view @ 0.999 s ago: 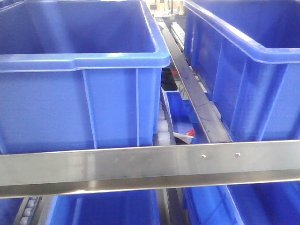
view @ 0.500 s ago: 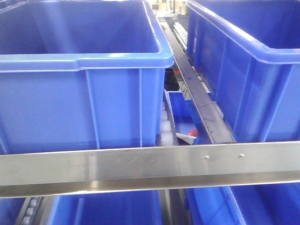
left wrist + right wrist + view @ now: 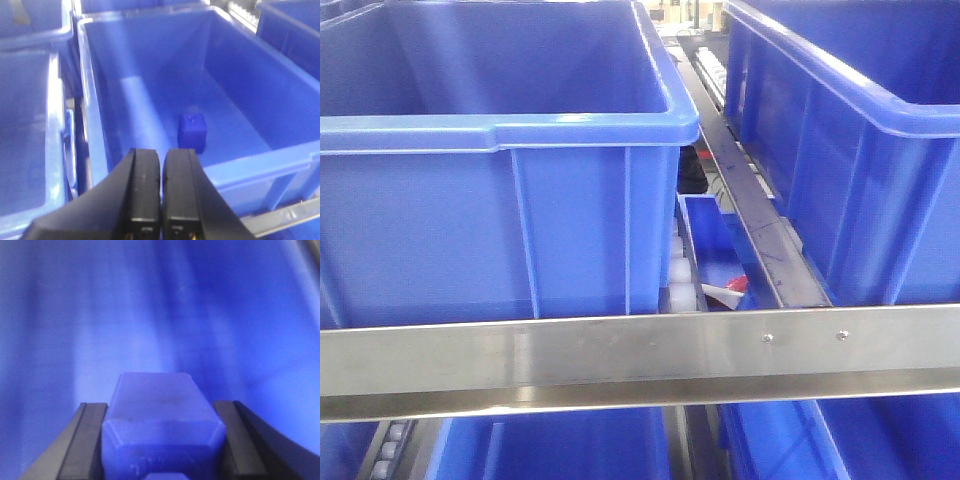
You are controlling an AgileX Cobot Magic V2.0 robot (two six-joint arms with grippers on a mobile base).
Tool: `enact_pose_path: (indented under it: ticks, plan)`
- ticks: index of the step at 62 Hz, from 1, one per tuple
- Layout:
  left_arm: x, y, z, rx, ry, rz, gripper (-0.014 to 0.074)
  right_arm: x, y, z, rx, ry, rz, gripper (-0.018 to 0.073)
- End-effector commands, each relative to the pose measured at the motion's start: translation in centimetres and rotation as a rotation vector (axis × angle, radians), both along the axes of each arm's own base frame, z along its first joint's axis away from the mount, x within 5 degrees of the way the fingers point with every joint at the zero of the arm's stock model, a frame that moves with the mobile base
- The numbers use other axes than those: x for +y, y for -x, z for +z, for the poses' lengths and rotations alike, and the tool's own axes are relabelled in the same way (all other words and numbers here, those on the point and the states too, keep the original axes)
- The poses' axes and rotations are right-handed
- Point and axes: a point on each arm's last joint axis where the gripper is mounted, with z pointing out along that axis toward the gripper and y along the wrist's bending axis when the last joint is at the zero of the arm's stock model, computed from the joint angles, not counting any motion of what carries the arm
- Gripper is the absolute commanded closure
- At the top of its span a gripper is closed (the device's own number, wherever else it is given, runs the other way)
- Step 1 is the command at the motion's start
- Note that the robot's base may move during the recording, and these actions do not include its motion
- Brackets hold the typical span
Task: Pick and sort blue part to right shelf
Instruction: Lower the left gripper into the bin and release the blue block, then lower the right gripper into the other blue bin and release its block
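Right gripper (image 3: pixel 162 440) fingers clamped on blue part (image 3: pixel 162 427), hanging over blue bin interior. Left gripper (image 3: pixel 161 192) fingers together, empty, above bin (image 3: pixel 240 170) already holding another blue block (image 3: pixel 192 131). Right shelf (image 3: pixel 620 350) not yet reached; release remains.

Solid-blue blue part (image 3: pixel 162 427) clamped between hand fingers, right shelf (image 3: pixel 640 355) steel rail under bins

Solid-blue part (image 3: pixel 162 427), black fingers (image 3: pixel 87 440), blue bins (image 3: pixel 500 130), silver rail (image 3: pixel 620 355).

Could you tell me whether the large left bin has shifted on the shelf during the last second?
No. The bin and the screws in the steel rail drifted right together; the view moved.
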Motion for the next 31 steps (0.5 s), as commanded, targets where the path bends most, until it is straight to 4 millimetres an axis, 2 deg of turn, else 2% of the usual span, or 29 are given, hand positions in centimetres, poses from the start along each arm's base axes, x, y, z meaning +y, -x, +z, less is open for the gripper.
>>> enact_pose_path:
  ticks: [1, 6, 8, 14, 23, 31]
  plan:
    - [-0.2, 0.0, 1.4, -0.082, 0.022, -0.018, 0.0471, 0.1, -2.2, 1.3, -0.118, 0.052, 0.058, 0.0306]
    - [-0.2, 0.0, 1.4, -0.082, 0.022, -0.018, 0.0471, 0.3, -4.4, -0.7, -0.082, 0.060, 0.078, 0.0306]
    - [-0.2, 0.0, 1.4, -0.082, 0.022, -0.018, 0.0471, 0.4, -5.6, -2.0, -0.058, 0.063, 0.087, 0.0306]
    - [-0.2, 0.0, 1.4, -0.082, 0.022, -0.018, 0.0471, 0.5, -7.2, -4.1, -0.021, 0.089, 0.107, 0.0306]
    - [-0.2, 0.0, 1.4, -0.082, 0.022, -0.018, 0.0471, 0.5, -8.7, -6.4, 0.016, 0.136, 0.139, 0.0306]
    - [-0.2, 0.0, 1.4, -0.082, 0.022, -0.018, 0.0471, 0.5, -9.3, -7.5, 0.040, 0.157, 0.153, 0.0306]
